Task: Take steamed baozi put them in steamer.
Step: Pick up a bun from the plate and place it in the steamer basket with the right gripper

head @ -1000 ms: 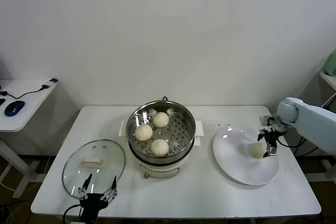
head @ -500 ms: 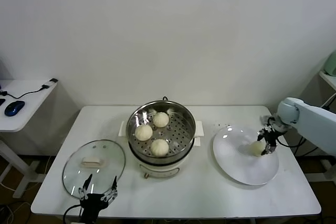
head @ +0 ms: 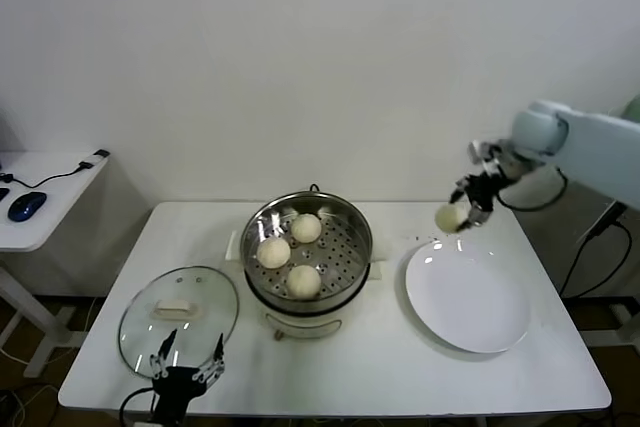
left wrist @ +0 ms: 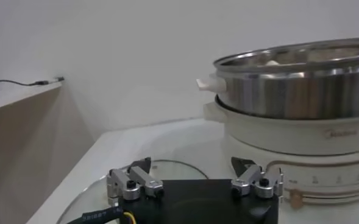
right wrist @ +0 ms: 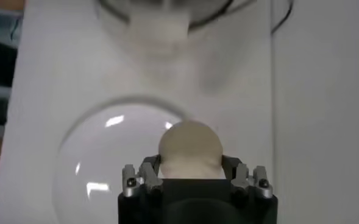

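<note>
At the lower left of the head view your left gripper (head: 186,367) sits parked at the near edge of the desk (head: 380,367), fingers (left wrist: 130,181) spread wide and grasping nothing. It hangs just over the near rim of the glass lid (head: 180,319), which lies flat on the desk beside the pot, presumably set aside so the steamer mouth stays clear for loading.

Moving toward the centre, the steamer (head: 307,250) stands open, and three baozi (head: 304,280) rest on its perforated tray, grouped toward the left and near side. That leaves bare tray on the right, the likeliest landing spot for the last bun.

Right of the steamer, the white plate (head: 468,297) lies bare on the desk; nothing remains on it to pick.

In the upper right, your right gripper (head: 463,203) hangs raised above the desk, over the far left edge of the plate, between plate and steamer. Its fingers (right wrist: 150,172) are clenched on the fourth baozi (head: 450,217); the right wrist view shows the bun seated between them with the plate below. The height looks chosen to clear the steamer's steel rim on the way across.

You seem to be mid-carry on the final bun. Next, bring it over the pot's open right side and lower it before releasing, keeping clear of the buns already there.
</note>
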